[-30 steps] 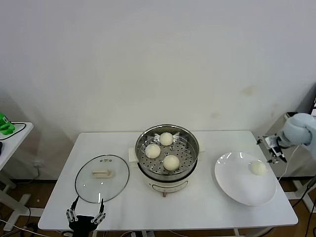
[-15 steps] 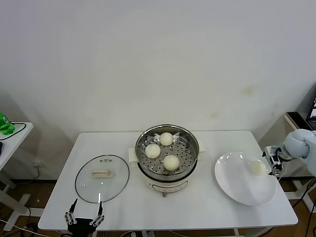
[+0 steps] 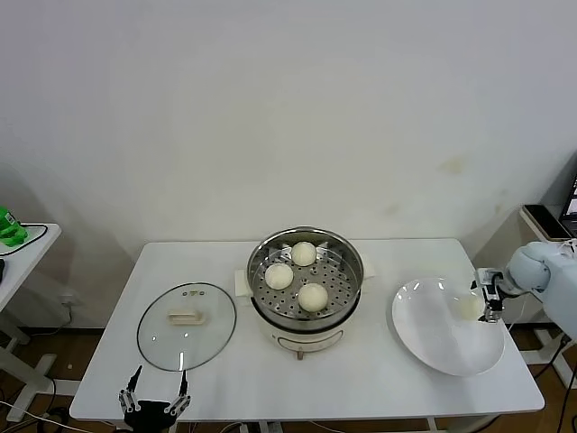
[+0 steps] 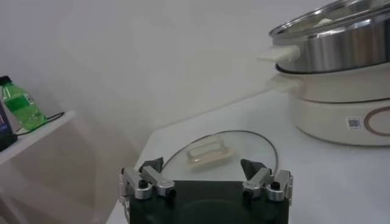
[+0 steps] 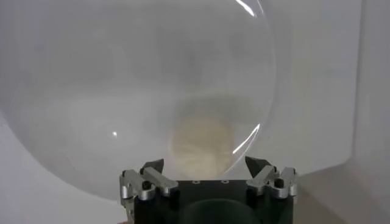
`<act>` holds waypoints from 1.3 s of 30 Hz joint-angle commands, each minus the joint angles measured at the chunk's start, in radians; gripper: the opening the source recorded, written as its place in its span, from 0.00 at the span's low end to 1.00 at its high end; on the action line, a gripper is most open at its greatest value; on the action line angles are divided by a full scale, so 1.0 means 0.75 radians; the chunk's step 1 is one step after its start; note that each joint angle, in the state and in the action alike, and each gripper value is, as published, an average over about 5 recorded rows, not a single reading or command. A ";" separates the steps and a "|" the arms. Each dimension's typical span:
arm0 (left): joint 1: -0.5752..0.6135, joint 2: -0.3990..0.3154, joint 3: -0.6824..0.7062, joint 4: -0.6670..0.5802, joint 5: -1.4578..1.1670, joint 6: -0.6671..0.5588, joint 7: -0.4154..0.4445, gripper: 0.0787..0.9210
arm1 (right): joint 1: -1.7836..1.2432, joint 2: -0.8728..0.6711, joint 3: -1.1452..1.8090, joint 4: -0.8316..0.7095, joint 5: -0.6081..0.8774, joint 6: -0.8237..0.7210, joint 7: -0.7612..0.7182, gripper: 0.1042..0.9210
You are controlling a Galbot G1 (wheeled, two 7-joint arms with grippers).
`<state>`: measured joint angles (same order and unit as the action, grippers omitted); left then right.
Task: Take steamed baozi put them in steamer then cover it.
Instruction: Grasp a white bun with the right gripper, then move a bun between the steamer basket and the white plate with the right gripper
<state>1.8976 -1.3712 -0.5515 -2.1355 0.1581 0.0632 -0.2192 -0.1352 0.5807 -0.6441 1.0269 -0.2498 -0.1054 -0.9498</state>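
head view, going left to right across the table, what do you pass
Glass lid lying flat with the left gripper just in front of it → steamer holding three baozi → white plate → last baozi → right gripper at the plate's right edge.

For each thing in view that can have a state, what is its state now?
steamer: uncovered, three baozi on its tray
cover: flat on the table, left of the steamer
last baozi: on the white plate, not gripped
right gripper: open, at the last baozi
left gripper: open, idle at the table's front edge
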 commanded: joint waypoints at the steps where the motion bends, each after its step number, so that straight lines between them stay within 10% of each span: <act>1: 0.001 -0.005 0.001 0.006 0.001 -0.002 -0.001 0.88 | -0.032 0.053 0.050 -0.073 -0.048 0.004 0.002 0.86; 29: 0.018 -0.017 0.010 -0.027 0.007 -0.006 -0.003 0.88 | -0.056 0.012 0.087 0.019 -0.012 -0.024 -0.004 0.46; 39: 0.023 -0.005 0.014 -0.039 0.009 -0.005 -0.002 0.88 | 0.278 -0.168 -0.190 0.263 0.156 -0.093 -0.009 0.46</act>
<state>1.9153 -1.3795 -0.5431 -2.1613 0.1647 0.0582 -0.2216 -0.1027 0.5386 -0.6512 1.0984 -0.2186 -0.1469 -0.9559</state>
